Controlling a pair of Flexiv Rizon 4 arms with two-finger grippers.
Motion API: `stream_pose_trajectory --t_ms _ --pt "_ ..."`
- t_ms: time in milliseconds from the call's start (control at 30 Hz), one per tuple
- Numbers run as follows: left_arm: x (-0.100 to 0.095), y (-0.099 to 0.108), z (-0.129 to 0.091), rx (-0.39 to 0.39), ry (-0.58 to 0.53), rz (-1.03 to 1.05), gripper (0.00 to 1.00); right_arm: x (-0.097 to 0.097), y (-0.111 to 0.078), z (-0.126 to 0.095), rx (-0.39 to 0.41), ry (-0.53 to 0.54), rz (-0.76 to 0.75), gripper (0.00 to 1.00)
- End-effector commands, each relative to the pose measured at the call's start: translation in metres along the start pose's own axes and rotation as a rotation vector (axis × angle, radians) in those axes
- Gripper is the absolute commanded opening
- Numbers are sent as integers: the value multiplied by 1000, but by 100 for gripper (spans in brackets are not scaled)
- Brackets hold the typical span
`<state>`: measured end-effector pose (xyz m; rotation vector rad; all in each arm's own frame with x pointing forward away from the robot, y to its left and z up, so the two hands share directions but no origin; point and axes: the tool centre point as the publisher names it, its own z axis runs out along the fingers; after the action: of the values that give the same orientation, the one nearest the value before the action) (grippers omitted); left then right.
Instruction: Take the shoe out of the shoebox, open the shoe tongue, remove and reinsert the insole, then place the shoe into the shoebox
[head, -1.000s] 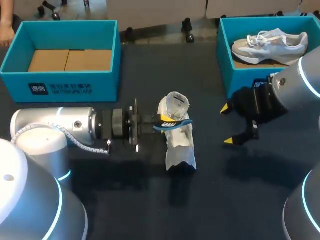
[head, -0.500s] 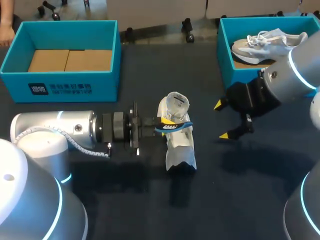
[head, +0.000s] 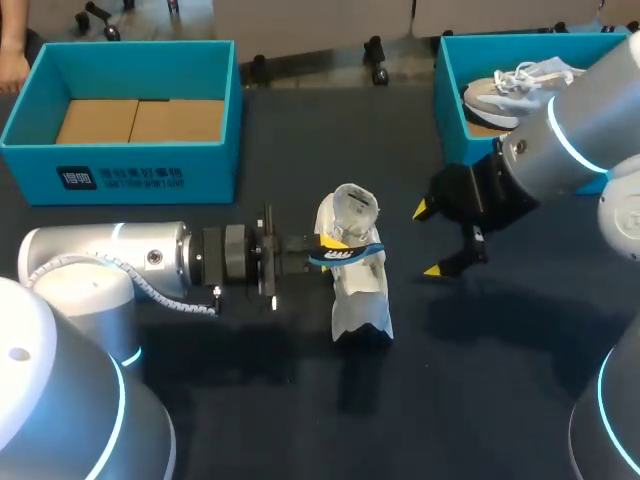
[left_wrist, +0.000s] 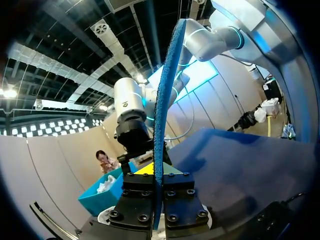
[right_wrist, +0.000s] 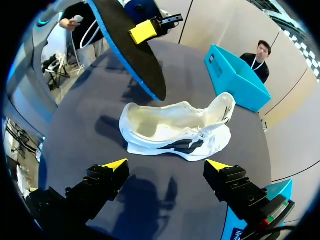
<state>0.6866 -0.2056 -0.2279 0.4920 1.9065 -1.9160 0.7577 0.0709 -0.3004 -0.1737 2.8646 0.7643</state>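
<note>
- Shoe (head: 358, 290): white, standing on its sole on the dark table (head: 480, 380) near the middle, outside both boxes, toe end toward the far side and heel toward me. My right wrist view shows its mouth (right_wrist: 165, 125) wide open and facing up.
- Insole (head: 345, 252): dark on its face with a blue edge, held crosswise above the shoe's middle and clear of it in my right wrist view (right_wrist: 127, 45).
- My left gripper (head: 322, 244) comes in from the shoe's left side with its jaws clamped on the insole.
- My right gripper (head: 428, 240) hangs over bare table on the shoe's right side, near it but apart, jaws spread wide with nothing between them; the shoe lies ahead of it (right_wrist: 167, 165).
- Open room: bare table lies on the near side of the shoe, between the shoe and my right gripper, and in the gap between the left shoebox (head: 120, 110) and the right shoebox (head: 480, 150). My left arm (head: 110, 255) lies just on the near side of the left shoebox.
- Hidden or cut off: my right arm (head: 580, 130) covers part of the right shoebox and of the second shoe (head: 510, 85) inside it. The insole hides the shoe's middle from above. In my left wrist view the insole (left_wrist: 162, 100) stands edge-on between my fingers, and hardly any of the shoe shows.
</note>
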Motion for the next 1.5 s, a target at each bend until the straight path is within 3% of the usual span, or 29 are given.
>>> stream_pose_trajectory --t_ms 33,700,900,1500 --pt "0 0 0 1 -2 1 0 0 2 1 5 -1 0 100" --pt "0 0 0 1 -2 1 0 0 2 1 5 -1 0 100" --pt "5 20 0 -30 -10 19 0 0 2 1 5 -1 0 100" --pt "10 20 -15 -37 5 35 0 0 2 1 5 -1 0 100"
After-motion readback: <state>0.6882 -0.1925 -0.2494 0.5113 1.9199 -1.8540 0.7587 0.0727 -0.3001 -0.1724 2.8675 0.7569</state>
